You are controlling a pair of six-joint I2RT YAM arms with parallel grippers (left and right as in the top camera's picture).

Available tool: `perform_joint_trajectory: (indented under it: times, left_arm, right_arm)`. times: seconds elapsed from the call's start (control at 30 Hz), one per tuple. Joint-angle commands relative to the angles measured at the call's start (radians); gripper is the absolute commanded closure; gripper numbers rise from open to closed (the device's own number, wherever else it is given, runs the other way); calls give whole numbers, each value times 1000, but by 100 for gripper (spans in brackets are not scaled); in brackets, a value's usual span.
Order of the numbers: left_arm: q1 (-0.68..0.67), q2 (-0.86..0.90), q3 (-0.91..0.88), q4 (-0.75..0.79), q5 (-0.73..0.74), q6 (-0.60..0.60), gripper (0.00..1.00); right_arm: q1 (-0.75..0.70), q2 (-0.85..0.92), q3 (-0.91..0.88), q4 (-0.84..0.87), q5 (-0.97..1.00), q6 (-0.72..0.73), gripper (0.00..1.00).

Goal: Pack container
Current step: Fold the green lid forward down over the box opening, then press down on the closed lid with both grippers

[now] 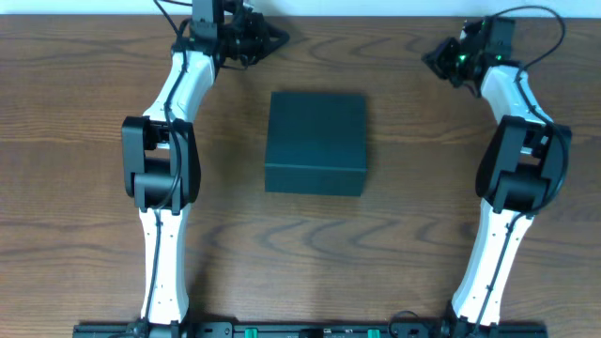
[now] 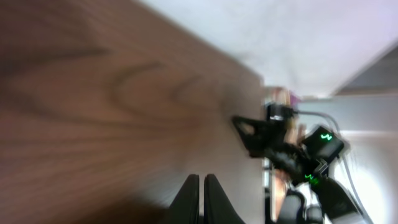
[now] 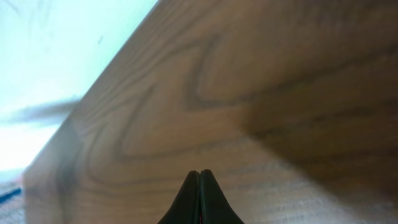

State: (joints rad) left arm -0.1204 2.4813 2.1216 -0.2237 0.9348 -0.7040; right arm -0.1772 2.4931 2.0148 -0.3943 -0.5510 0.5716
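The dark teal-green square container (image 1: pixel 315 142) sits closed at the middle of the wooden table in the overhead view. My left gripper (image 1: pixel 278 38) is at the back of the table near the middle, pointing right, shut and empty; its fingers (image 2: pixel 202 181) show closed over bare wood. My right gripper (image 1: pixel 428 58) is at the far right back, pointing left, shut and empty; its fingers (image 3: pixel 199 175) are pressed together over bare wood. Both grippers are well behind the container and apart from it. The container is out of both wrist views.
The table's far edge (image 1: pixel 376 19) runs just behind both grippers. The left wrist view shows the right arm (image 2: pixel 292 149) across the table. No snack packs are in view.
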Motion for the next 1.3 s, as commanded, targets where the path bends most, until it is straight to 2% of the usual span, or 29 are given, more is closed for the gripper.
perform_joint_trajectory:
  times: [0.0,0.13,0.27,0.43,0.6,0.8,1.03,1.27]
  left_arm:
    - [-20,-23,155,-179,-160,177,94]
    - [-66,-59,305,-475,-320,393,94]
    - [-117,-89,382,-649,-326,558,94]
    - [-168,-105,389,-869,-344,709,94]
    - [-196,-106,389,-1078,-349,842,94]
    - [-198,-117,389,-1227,-393,941,94]
    - [-180,-197,377,-1253,-368,944,94]
    - [-176,-294,236,-1204,-369,944,94]
  right_arm:
    - [4,-97,115,-86,23,-156,98]
    - [16,-168,187,-257,24,-317,98]
    - [31,-243,188,-416,23,-410,98]
    - [56,-313,188,-631,24,-537,98]
    - [99,-386,188,-840,74,-603,99]
    - [169,-490,187,-1016,188,-701,99]
    - [250,-695,86,-995,282,-716,98]
    - [255,-923,-279,-832,293,-745,98]
